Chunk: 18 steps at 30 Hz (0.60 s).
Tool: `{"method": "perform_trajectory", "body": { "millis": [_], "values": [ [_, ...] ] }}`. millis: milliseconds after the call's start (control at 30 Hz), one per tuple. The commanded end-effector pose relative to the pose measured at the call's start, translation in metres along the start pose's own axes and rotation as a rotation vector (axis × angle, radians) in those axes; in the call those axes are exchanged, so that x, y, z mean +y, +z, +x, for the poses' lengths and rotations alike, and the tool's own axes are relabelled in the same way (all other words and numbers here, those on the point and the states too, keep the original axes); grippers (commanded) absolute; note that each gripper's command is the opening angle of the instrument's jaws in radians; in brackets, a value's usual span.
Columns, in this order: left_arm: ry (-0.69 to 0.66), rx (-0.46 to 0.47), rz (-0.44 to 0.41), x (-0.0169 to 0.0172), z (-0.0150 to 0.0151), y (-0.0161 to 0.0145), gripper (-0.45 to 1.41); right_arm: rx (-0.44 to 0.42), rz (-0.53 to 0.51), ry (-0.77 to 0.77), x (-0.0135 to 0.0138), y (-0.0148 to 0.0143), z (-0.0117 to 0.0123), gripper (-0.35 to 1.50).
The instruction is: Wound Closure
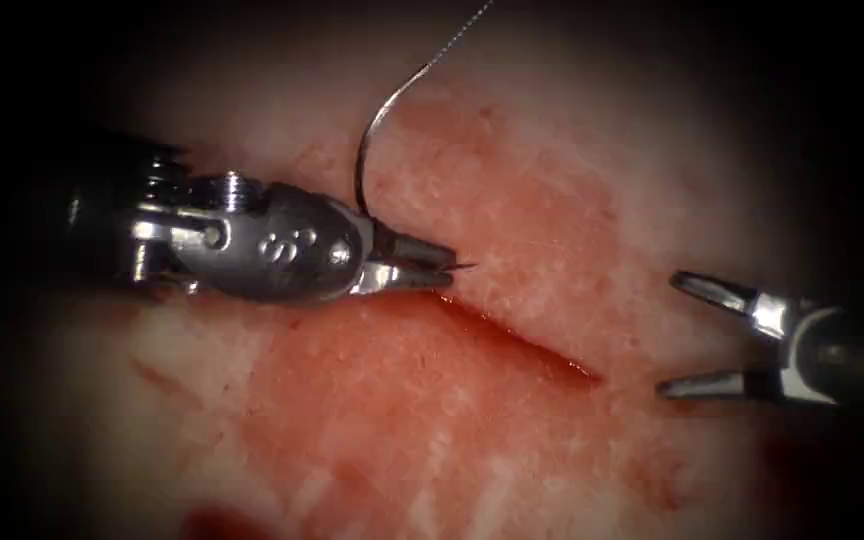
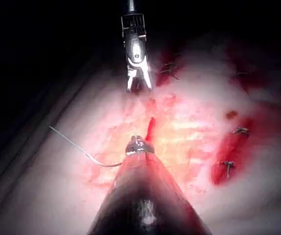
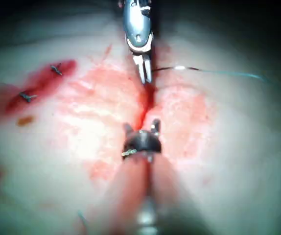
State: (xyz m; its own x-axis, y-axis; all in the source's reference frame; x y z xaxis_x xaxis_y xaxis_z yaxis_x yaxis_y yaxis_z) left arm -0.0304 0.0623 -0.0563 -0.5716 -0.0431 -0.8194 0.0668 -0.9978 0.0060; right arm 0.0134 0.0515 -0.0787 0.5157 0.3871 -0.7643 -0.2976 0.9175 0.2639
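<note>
The needle [image 1: 377, 130] is clamped in the left tool [image 1: 422, 268] close to its point, which pokes out just past the jaw tips at the left end of the cut [image 1: 522, 345]; its body arcs up over the tissue [image 1: 552, 200], free of it, trailing thread [image 1: 462, 30]. The right tool [image 1: 697, 335] waits with jaws apart, holding nothing, right of the cut's far end. Judging by this, a bite is being set up; a steady regrip further back along the curve seems needed.

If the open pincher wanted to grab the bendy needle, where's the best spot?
Probably the bare arc of the needle above the left tool, which grips it near the tip. The right tool, jaws open, would come from the right, across the cut, closing flat across the curve.
</note>
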Motion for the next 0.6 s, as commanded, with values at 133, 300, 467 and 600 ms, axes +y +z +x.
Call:
{"method": "perform_trajectory", "body": {
  "millis": [133,300,467,600],
  "values": [
    [0.032,0.173,0.031,0.0015,-0.0014,-0.0015,-0.35,0.046,0.009,0.091,0.0015,0.0019,-0.0003,0.71],
    [0.068,0.362,0.044,0.0027,-0.0021,-0.0023,-0.35,0.154,0.035,0.289,0.0029,0.0031,-0.0001,0.58],
    [0.117,0.510,0.037,0.0038,-0.0025,-0.0014,-0.35,0.247,0.097,0.495,0.0035,0.0064,0.0014,0.65],
    [0.161,0.582,0.023,0.0049,-0.0028,-0.0013,-0.35,0.270,0.089,0.579,0.0042,0.0097,0.0029,0.65]
  ]
}}
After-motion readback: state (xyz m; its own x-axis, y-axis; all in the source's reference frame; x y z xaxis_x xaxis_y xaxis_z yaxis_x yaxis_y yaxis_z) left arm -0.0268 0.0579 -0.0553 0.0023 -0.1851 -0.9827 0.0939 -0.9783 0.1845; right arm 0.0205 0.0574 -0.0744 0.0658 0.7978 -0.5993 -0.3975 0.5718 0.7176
